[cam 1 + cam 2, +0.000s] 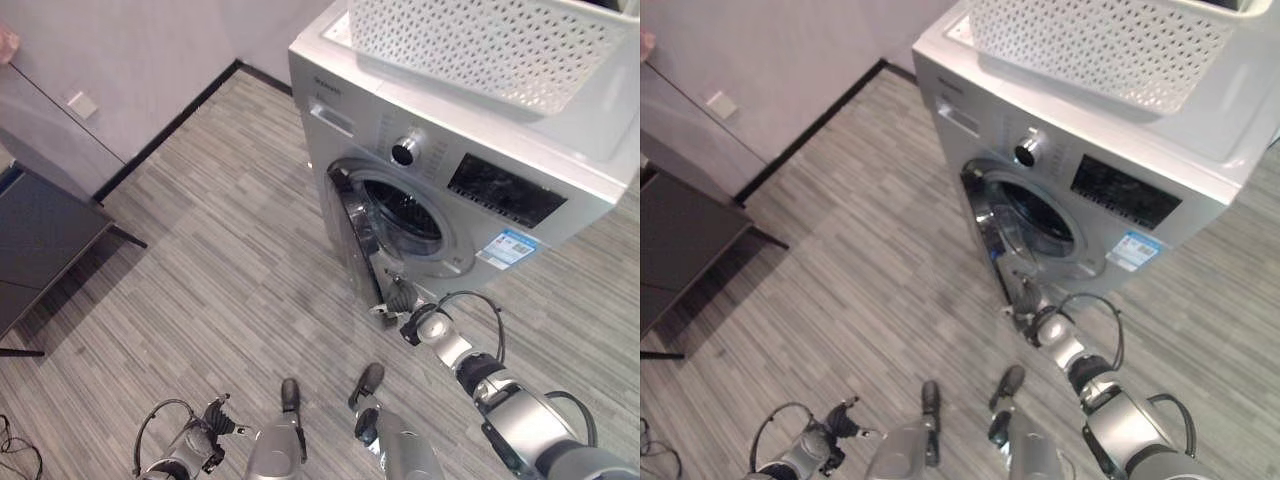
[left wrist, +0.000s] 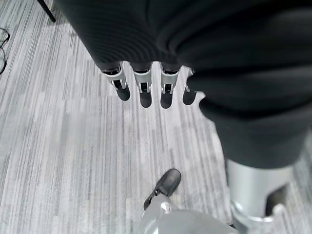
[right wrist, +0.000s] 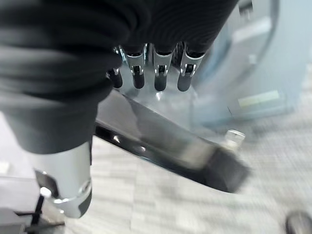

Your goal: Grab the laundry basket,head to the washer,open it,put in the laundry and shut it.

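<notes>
The right hand point(image 1: 402, 297) has its fingers point(image 3: 161, 78) spread open at the outer edge of the washer door point(image 1: 358, 235), neither hooked on the rim nor pinching it. The door stands swung out from the washer point(image 1: 470, 170), and just past the fingers the drum opening point(image 1: 405, 215) is dark; whether laundry lies inside I cannot tell. Up above, well away from the fingers, the white perforated laundry basket point(image 1: 480, 45) sits on the washer's top. The door looks stiff, smooth and likely slippery on its glossy rim, so a flat push on its outer face would suit shutting better than a hooked grip. The left hand point(image 2: 146, 90) hangs low over the floor point(image 1: 220, 260), fingers spread and holding nothing.
</notes>
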